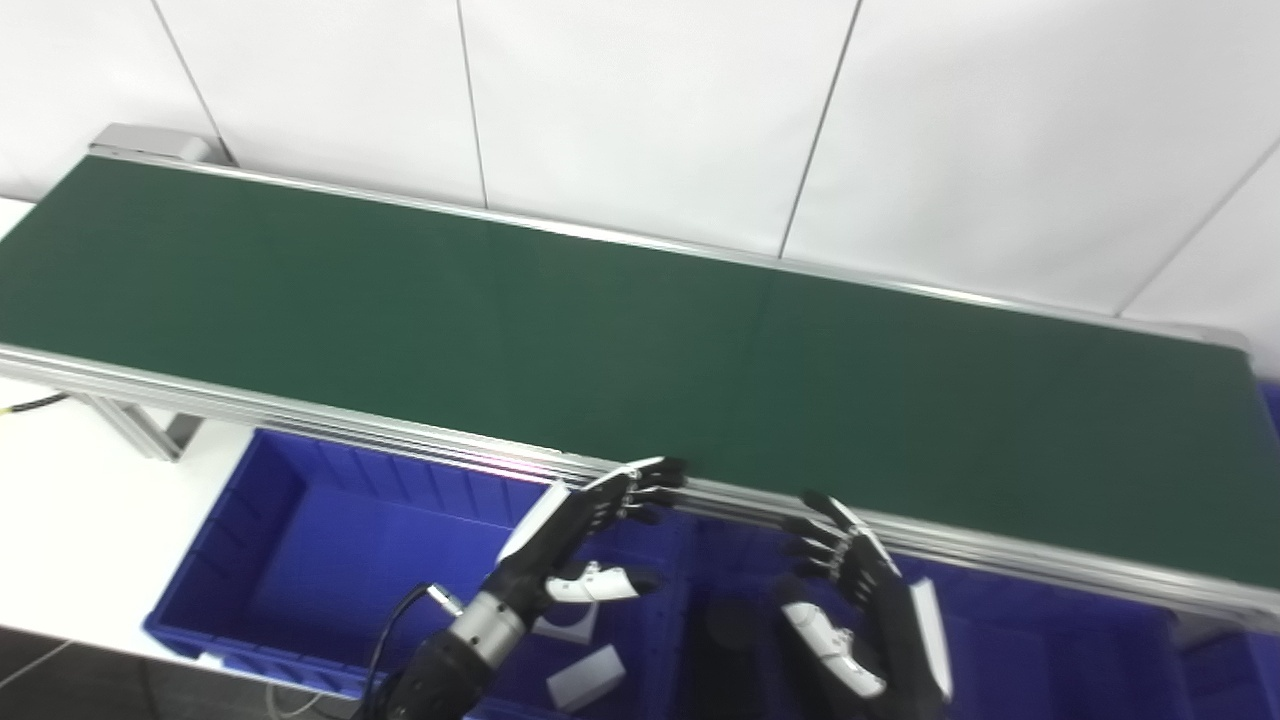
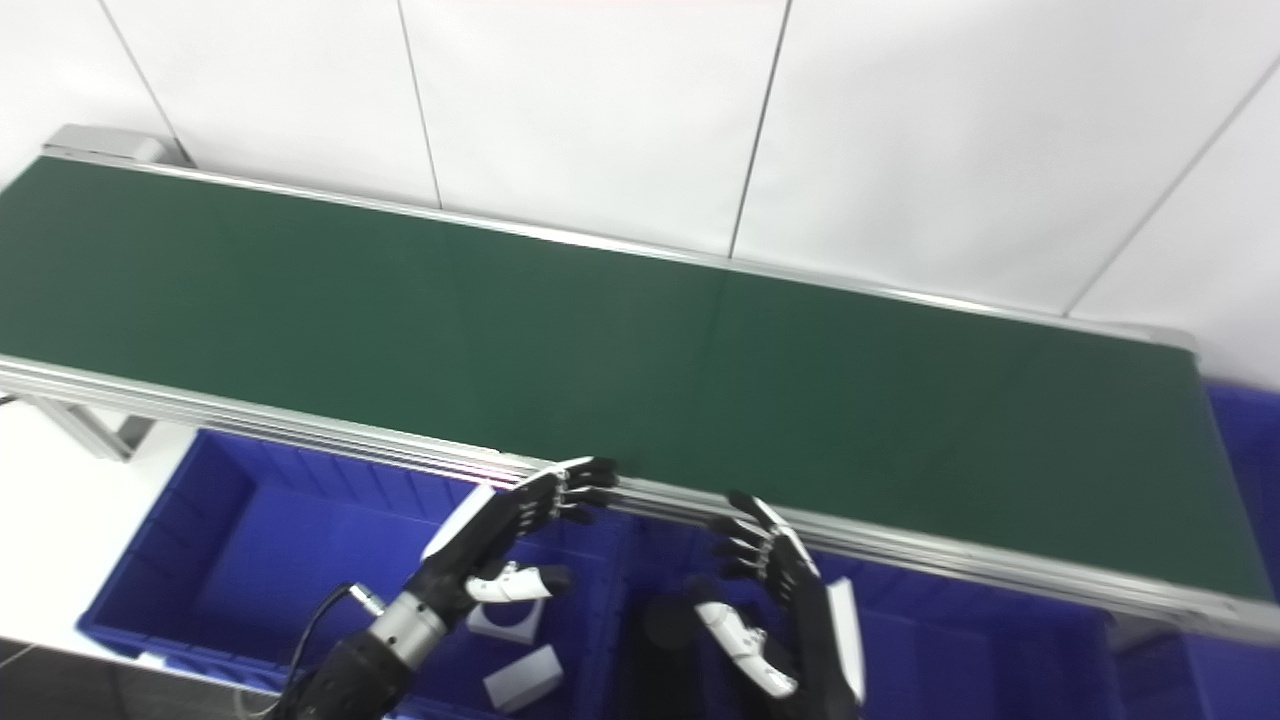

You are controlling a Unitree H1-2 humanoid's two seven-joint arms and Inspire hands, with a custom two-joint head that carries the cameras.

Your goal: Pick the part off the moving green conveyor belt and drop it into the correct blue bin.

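Conveyor belt (image 1: pixel 640 340): the green belt ran from 10 o'clock down to 4 o'clock across the frame, and no part showed anywhere on its surface.
Near rail (image 1: pixel 300 410): the aluminium edge ran along the belt's lower side, just above the bins.
Left hand (image 1: pixel 585 535): it hovered at 6 o'clock over the left bin, fingers spread and stretched toward the rail, fingertips (image 1: pixel 665 475) at the rail's edge; it held nothing.
Right hand (image 1: pixel 860 600): it stood just to the 3 o'clock side of the left hand, palm turned inward, fingers apart and empty, tips close below the rail.
Left blue bin (image 1: pixel 230 540): it lay at 7 o'clock under the belt's near edge.
White parts (image 1: pixel 585 678): two pale blocks lay on that bin's floor at its right end, under the left hand.
Right blue bin (image 1: pixel 1050 650): it lay at 5 o'clock, beside the left bin.
Dark round part (image 1: pixel 735 625): it lay in the right bin, near its left wall, partly hidden by the right hand.
Wall (image 1: pixel 650 100): white panels stood behind the belt at 12 o'clock.
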